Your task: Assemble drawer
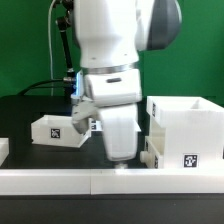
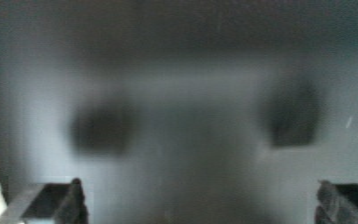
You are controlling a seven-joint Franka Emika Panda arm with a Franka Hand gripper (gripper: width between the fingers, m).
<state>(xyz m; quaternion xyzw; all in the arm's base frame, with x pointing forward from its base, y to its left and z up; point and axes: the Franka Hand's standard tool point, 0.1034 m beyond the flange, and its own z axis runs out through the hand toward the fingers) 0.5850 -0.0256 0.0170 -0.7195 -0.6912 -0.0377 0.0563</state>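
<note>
The tall white casing [image 1: 186, 128] stands at the exterior view's right, open at the top, with a tag on its front. One shallow white tray [image 1: 58, 130] with a tag lies at the left. A smaller white part [image 1: 150, 151], probably the second tray, sits against the casing's left side. My gripper [image 1: 118, 153] points down low between the tray and the casing, close to the front rail, and its fingers are hard to make out there. In the wrist view the gripper [image 2: 201, 192] has its fingertips [image 2: 66, 198] far apart with nothing between them. The surface beyond is a grey blur.
Low white border rails [image 1: 60, 180] run along the front, and a piece of rail [image 1: 4, 150] sits at the left edge. The table top [image 1: 25, 115] is black. A green wall and dark cables are behind the arm.
</note>
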